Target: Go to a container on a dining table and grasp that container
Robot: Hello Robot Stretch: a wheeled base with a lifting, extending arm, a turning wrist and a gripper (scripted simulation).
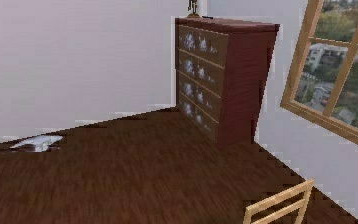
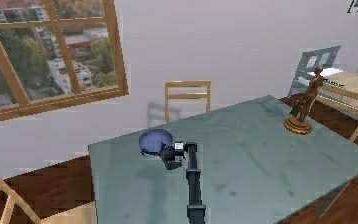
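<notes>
1. The room has a dark wood floor [image 1: 137, 175] and pale walls. A big grey-green dining table stands in it.
2. The hand [image 2: 165, 155] is out over the table, near the table's far left corner. It sits at the end of the dark arm [image 2: 194, 190], which reaches up from the table's near edge.
3. A blue bowl [image 2: 153, 142] stands on the table right at the hand. This is the container. I cannot tell if the hand touches it, and I cannot tell if the hand holds anything.
4. A brown statue [image 2: 305, 100] stands on the table too, at its far right end, well apart from the blue bowl.
5. A light wood chair [image 2: 187, 98] stands at the table's far side, just behind the blue bowl.
6. Another wood chair [image 2: 12, 205] is at the table's left end, near its front corner.
7. A third chair [image 2: 349, 98] is past the table's right end, close to the statue.
8. A big window with a wood frame [image 2: 52, 50] is in the wall beyond the table's left end. Houses and trees show through it.
9. In the forward view, a tall dark red dresser [image 1: 222, 80] stands against the wall, with a small dark figure [image 1: 193, 8] on top.
10. To the right of the dresser is a window [image 1: 337, 65].
11. A white thing [image 1: 37, 143] lies on the floor, far to the left of the dresser.
</notes>
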